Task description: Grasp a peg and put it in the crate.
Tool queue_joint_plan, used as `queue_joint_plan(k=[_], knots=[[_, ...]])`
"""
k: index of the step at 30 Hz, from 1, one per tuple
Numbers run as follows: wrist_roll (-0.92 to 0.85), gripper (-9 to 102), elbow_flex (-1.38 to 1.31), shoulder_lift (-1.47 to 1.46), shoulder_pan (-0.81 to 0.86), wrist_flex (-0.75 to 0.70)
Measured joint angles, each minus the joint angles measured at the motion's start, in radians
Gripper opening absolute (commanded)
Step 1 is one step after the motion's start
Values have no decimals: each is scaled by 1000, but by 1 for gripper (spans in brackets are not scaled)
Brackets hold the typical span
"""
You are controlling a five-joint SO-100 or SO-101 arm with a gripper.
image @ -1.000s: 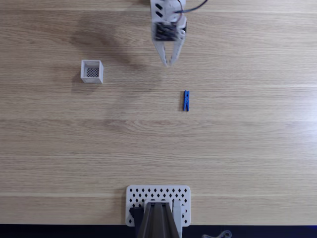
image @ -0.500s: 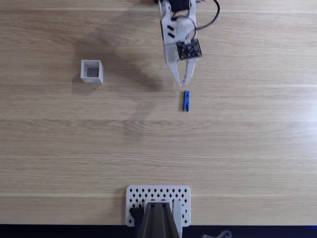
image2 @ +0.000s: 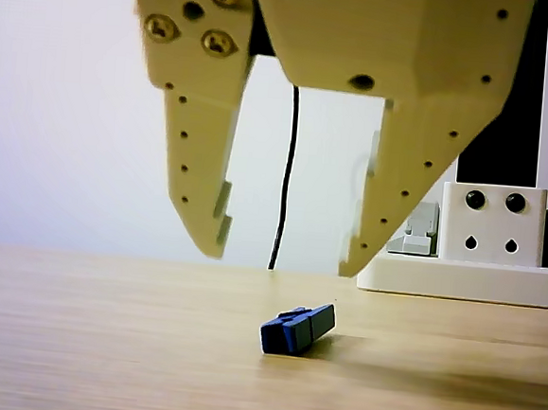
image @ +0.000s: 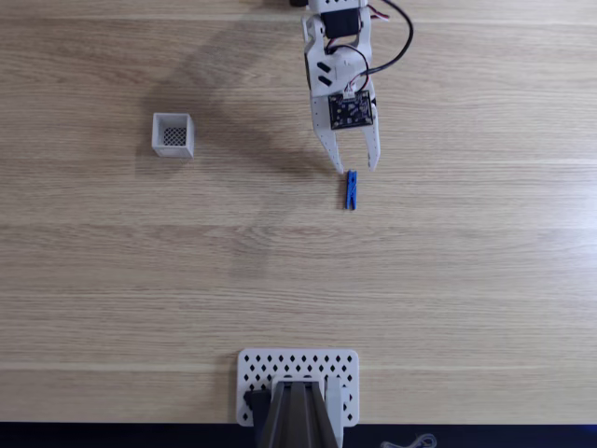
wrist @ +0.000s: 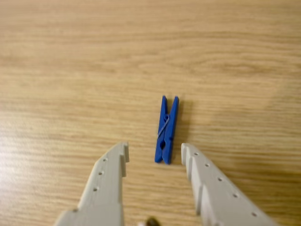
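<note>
Wrist view shows the two pale fingers (wrist: 110, 174) of the gripper (wrist: 154, 153) spread apart at the bottom edge, with nothing between them. Just beyond the tips the peg (wrist: 166, 129) lies flat on the wooden table (wrist: 70, 70), its long axis pointing away from the camera, and its near end sits level with the gap between the fingertips. From the other view, low at table height, the gripper (image2: 284, 253) hangs above the table (image2: 73, 341) with its jaws wide, and the peg (image2: 297, 328) rests on the wood below the gap; the tips appear to be clear of the peg, though the angle makes this hard to judge. Behind stands a white block (image2: 492, 227) with dark holes. The fixed view looks down on everything: a perforated white plate (image: 298, 373) is at the bottom edge, then the peg (image: 351, 189) right of centre, then the gripper (image: 355, 169) reaching down from the top edge with its tips at the peg's far end. The crate (image: 173, 134) stands upright well apart to the left in this view, its dark mesh bottom visible.
</note>
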State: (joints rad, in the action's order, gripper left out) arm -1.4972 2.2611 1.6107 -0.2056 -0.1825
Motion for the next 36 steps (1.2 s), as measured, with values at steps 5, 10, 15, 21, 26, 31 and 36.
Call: queue_joint_plan(k=[5, 10, 15, 21, 26, 31, 36], knots=[[9, 19, -54, -71, -2, 0], [9, 19, -109, -132, -2, 0], [9, 19, -126, -170, -2, 0], [8, 19, -129, -210, 8, 2], [8, 18, -146, -224, 28, 2], [8, -3, -146, -225, 28, 2], [8, 1, -146, -225, 28, 2]])
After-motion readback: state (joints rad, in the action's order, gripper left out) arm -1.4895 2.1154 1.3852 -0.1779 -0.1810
